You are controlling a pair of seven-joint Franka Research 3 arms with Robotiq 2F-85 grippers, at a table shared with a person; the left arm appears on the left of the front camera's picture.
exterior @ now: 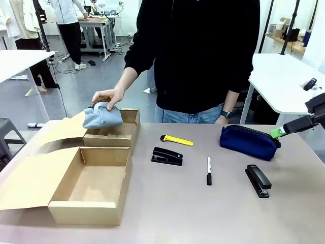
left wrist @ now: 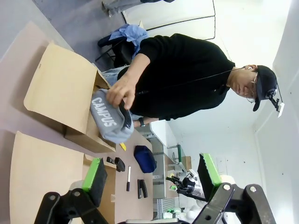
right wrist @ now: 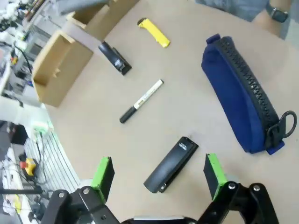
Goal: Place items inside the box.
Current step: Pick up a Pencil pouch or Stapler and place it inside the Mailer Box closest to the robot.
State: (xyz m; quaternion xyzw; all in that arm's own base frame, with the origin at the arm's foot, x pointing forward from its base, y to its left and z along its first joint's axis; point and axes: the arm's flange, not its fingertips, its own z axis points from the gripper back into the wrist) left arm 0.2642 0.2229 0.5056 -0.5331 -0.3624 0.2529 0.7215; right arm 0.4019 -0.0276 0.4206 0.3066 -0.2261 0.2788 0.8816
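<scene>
Right tool (right wrist: 158, 171) hangs spread above the stapler (right wrist: 170, 164) on the surface (right wrist: 187, 100), navy pouch (right wrist: 240, 93) just beside; the box (exterior: 84, 213) sits well apart, empty. Left tool (left wrist: 152, 179) is spread too. Risk: the slanted stapler could twist out of a skewed pinch.

In the front view my right end effector (exterior: 278, 132) runs off the right edge, one green tip showing. The person's left hand (exterior: 221, 121) sits at the table's far edge. The grey blur atop my right wrist view is perhaps the CAMPUS pouch (right wrist: 77, 4).
</scene>
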